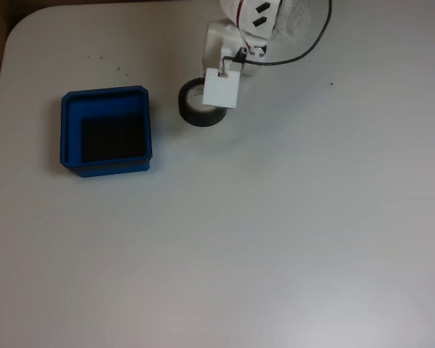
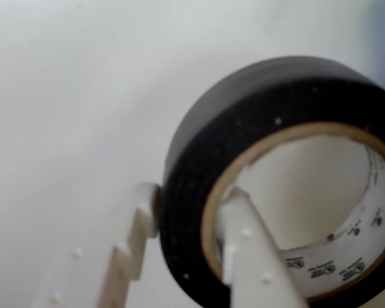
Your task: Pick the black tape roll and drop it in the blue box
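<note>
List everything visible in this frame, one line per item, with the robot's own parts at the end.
black tape roll: one, black with a tan-edged whitish core, flat on the table right of the box in the overhead view; partly under the arm.
blue box: one, bright blue walls with a dark floor, left part of the table, nothing seen inside.
table: one, white, rounded corner at top left.
cable: one, black, looping from the arm at the top.
arm: one, white, entering from the top edge.
end effector: one, white; one finger inside the roll's core, the other against its outer wall.
</note>
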